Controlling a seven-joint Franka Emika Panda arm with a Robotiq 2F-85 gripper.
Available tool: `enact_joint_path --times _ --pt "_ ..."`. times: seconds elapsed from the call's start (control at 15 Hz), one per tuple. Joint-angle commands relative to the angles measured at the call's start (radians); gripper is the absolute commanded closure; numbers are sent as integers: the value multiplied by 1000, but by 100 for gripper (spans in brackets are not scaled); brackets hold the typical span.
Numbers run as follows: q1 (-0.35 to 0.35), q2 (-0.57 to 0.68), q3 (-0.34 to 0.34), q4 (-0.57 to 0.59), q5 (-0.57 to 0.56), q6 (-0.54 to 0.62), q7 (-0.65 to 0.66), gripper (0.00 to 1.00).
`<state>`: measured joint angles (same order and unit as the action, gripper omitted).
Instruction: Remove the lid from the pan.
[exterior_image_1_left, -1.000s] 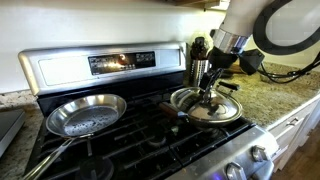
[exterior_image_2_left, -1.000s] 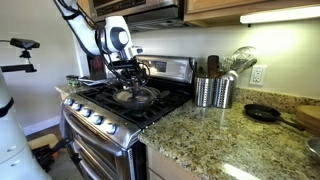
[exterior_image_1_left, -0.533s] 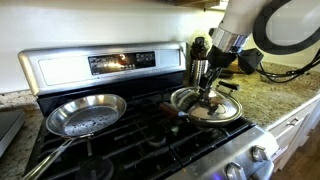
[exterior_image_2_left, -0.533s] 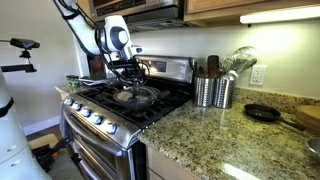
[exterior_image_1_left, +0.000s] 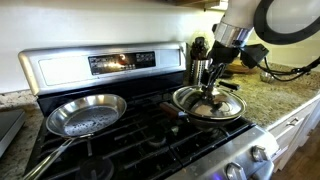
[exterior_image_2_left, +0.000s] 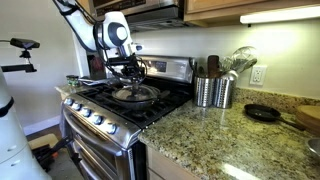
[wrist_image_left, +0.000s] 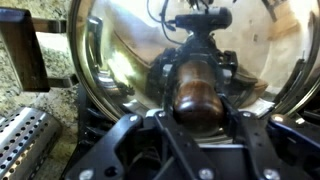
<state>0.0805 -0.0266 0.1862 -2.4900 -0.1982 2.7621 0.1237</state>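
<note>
Empty silver pan (exterior_image_1_left: 85, 114) sitting beside on the stove (exterior_image_1_left: 150, 142), arm (exterior_image_1_left: 237, 28) reaching down, gripper (exterior_image_1_left: 210, 93) pinching the lid (exterior_image_1_left: 228, 106) by its knob (wrist_image_left: 197, 95).

Uneven room light fills both exterior views, which are slightly grainy. In the wrist view, bright glare streaks the lid (wrist_image_left: 112, 52) beyond the gripper (wrist_image_left: 200, 98), whose near housing is dark and blurred.
</note>
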Motion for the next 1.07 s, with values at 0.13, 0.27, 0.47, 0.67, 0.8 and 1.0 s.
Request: enact_joint_path --times 0.13,0.27,0.47,0.67,0.8,1.0 --pt "-8 -142 -45 -7 26 -103 1 79" --pt "-30 -170 -60 -5 -2 -111 19 79" --pt "-80 -194 -85 1 -45 -110 48 79" --pt "-146 -199 -117 5 -76 -104 76 79" --pt "-186 -192 -143 7 -84 -100 90 79" --pt "-244 -175 -178 15 -113 -100 121 79"
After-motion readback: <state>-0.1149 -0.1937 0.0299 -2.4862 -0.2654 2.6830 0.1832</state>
